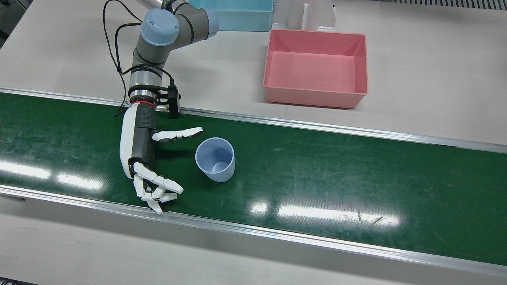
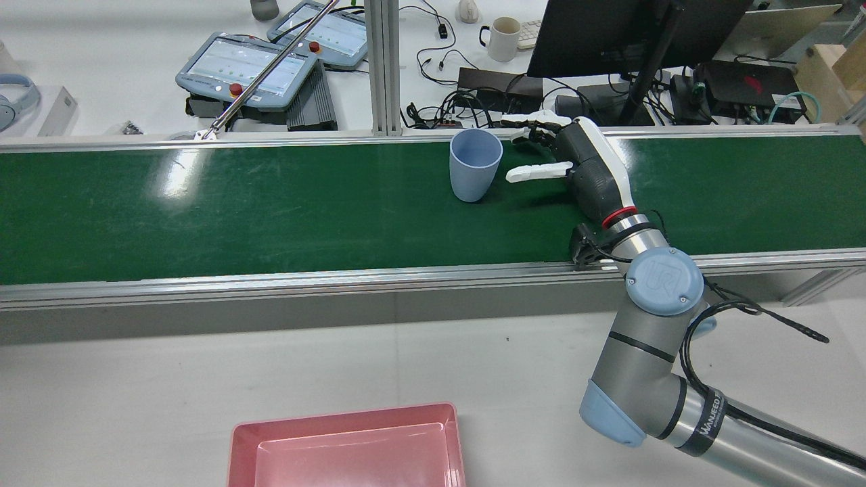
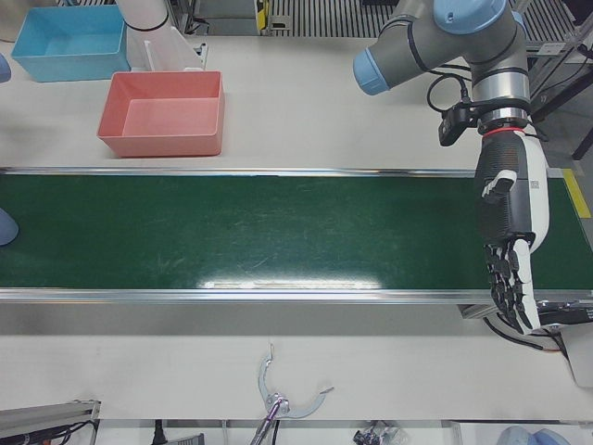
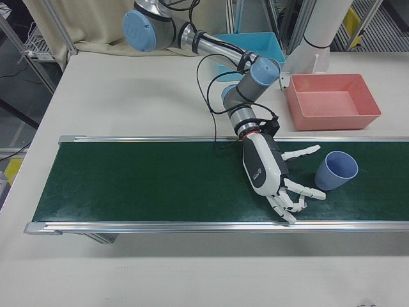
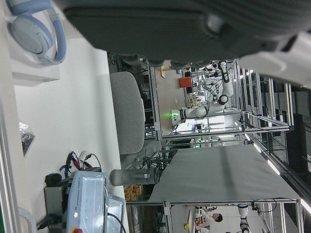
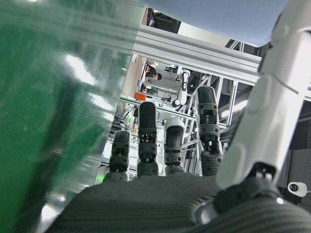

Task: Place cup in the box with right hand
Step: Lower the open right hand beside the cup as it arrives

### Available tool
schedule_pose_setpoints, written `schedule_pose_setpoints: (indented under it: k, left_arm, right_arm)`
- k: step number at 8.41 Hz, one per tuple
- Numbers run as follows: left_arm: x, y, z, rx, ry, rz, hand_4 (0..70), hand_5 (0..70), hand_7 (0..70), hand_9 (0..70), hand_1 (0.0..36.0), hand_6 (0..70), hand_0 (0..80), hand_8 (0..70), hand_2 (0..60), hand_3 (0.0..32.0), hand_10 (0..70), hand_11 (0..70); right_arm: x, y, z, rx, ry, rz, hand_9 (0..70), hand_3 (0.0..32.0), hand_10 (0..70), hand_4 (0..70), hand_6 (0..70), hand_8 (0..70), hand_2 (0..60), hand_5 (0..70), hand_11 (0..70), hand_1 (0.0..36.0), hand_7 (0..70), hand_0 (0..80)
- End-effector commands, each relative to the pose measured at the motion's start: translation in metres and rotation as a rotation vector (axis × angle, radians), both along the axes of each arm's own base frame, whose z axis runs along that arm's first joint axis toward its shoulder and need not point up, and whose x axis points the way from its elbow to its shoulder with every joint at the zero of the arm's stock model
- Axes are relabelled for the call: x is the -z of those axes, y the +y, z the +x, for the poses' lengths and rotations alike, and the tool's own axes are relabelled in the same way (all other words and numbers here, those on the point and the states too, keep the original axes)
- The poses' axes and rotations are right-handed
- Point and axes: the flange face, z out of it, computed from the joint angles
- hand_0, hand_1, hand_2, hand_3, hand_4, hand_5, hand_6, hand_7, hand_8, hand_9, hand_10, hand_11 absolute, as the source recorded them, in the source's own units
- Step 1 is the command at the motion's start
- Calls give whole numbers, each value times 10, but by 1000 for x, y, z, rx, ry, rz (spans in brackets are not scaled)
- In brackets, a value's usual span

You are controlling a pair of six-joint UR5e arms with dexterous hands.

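Fingers (image 1: 158, 186) of the right hand (image 1: 142, 152) were seen spread apart low over the green belt (image 1: 356, 178), holding nothing. One pale blue cup (image 1: 215, 159), plain, tapered and empty, stood upright on the belt just beside them, opposite the open palm, apart from the thumb and the curled fingertips. Farther back, one pink box (image 1: 315, 67) sat empty on the table, with one light blue bin (image 1: 237, 18) behind it. The left hand (image 3: 508, 241) hung open-fingered over the belt's far end.
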Motion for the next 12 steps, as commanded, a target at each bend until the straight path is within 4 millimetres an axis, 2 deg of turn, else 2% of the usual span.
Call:
schedule_pose_setpoints:
  k: [1, 5, 7, 9, 12]
  left_arm:
    - [0, 0, 0, 0, 0, 0, 0, 0, 0, 0, 0, 0, 0, 0, 0, 0, 0, 0]
    - [1, -1, 0, 0, 0, 1, 0, 0, 0, 0, 0, 0, 0, 0, 0, 0, 0, 0]
    - [0, 0, -1, 2, 0, 0, 0, 0, 0, 0, 0, 0, 0, 0, 0, 0, 0, 0]
    - [0, 0, 0, 0, 0, 0, 0, 0, 0, 0, 0, 0, 0, 0, 0, 0, 0, 0]
    - [0, 0, 0, -1, 0, 0, 0, 0, 0, 0, 0, 0, 0, 0, 0, 0, 0, 0]
  right_arm:
    - [4, -1, -1, 3, -4, 5, 404, 34, 130, 307, 154, 279, 0, 79, 194, 128, 700, 539]
    - [9, 0, -5, 9, -4, 11, 405, 30, 121, 323, 153, 277, 0, 73, 180, 115, 700, 529]
    - [12, 2, -9, 14, -4, 15, 407, 32, 119, 315, 154, 278, 0, 76, 177, 122, 700, 540]
    - [13, 1, -9, 14, -1, 16, 404, 42, 114, 312, 150, 275, 0, 68, 167, 94, 700, 522]
    - [13, 3, -12, 16, 8, 17, 404, 50, 110, 312, 148, 273, 0, 63, 161, 78, 700, 507]
